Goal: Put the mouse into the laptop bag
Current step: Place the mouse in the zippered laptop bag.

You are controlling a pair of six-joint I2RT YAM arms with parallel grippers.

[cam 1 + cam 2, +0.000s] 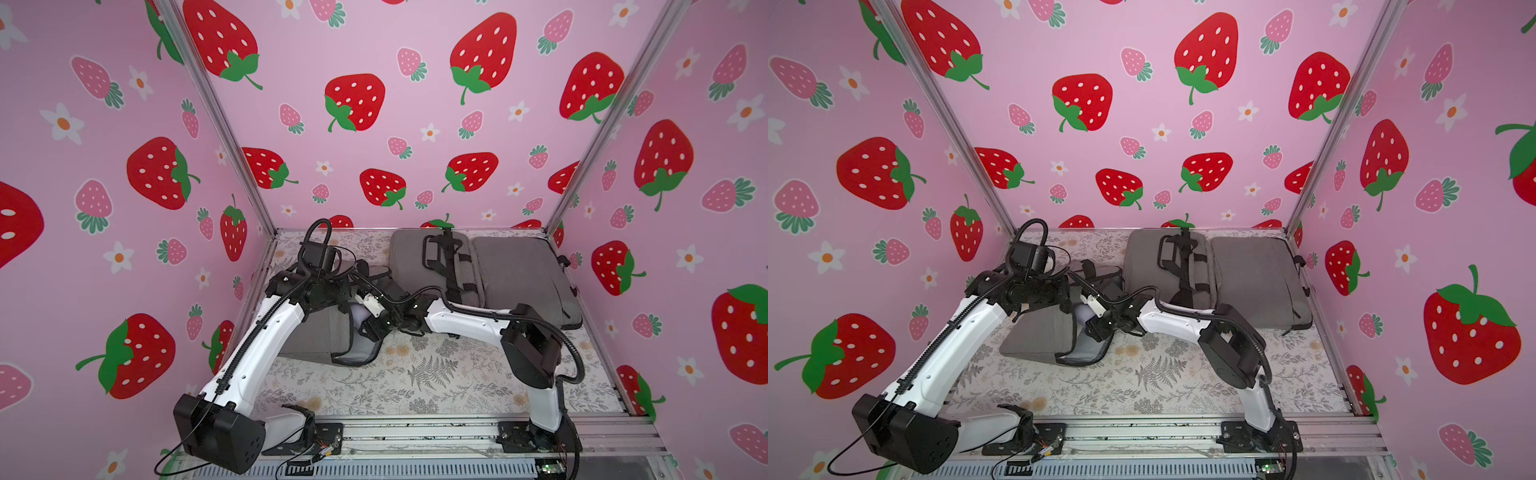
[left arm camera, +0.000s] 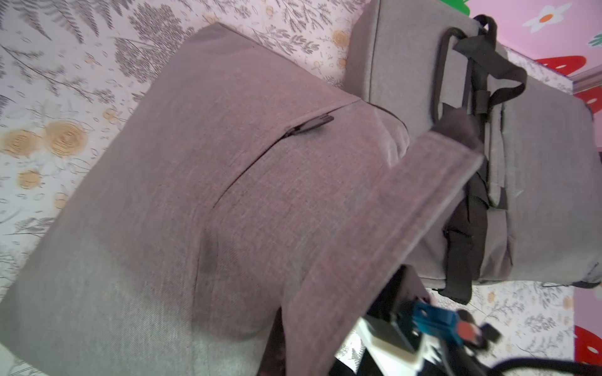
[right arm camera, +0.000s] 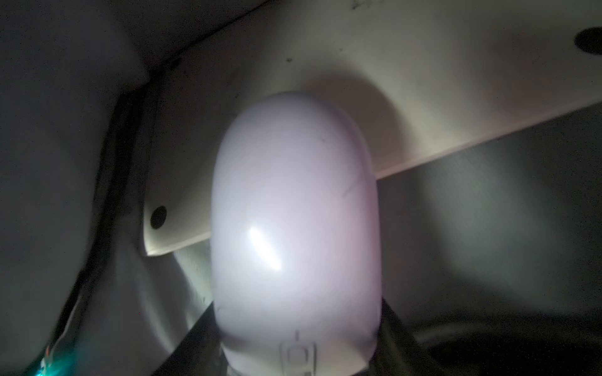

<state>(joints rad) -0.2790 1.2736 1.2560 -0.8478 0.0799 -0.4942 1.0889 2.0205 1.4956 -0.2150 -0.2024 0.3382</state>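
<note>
The grey laptop bag (image 1: 307,338) (image 1: 1038,336) lies at the left middle of the table, its top edge lifted. My left gripper (image 1: 345,296) (image 1: 1065,300) is shut on the bag's grey flap (image 2: 374,228) and holds the mouth open; its fingers are hidden in the left wrist view. The pale lilac mouse (image 3: 294,228) (image 1: 358,314) (image 1: 1082,311) sits between the dark fingers (image 3: 395,328) of my right gripper (image 3: 296,328) (image 1: 370,321), which is shut on it. Mouse and gripper are inside the dim bag mouth, just above a white panel (image 3: 325,58).
Two more grey bags lie at the back right: one with black straps (image 1: 432,266) (image 2: 407,65) and a plain one (image 1: 519,278). Pink strawberry walls close the table (image 1: 415,374) on three sides. The two arms meet closely at the bag mouth.
</note>
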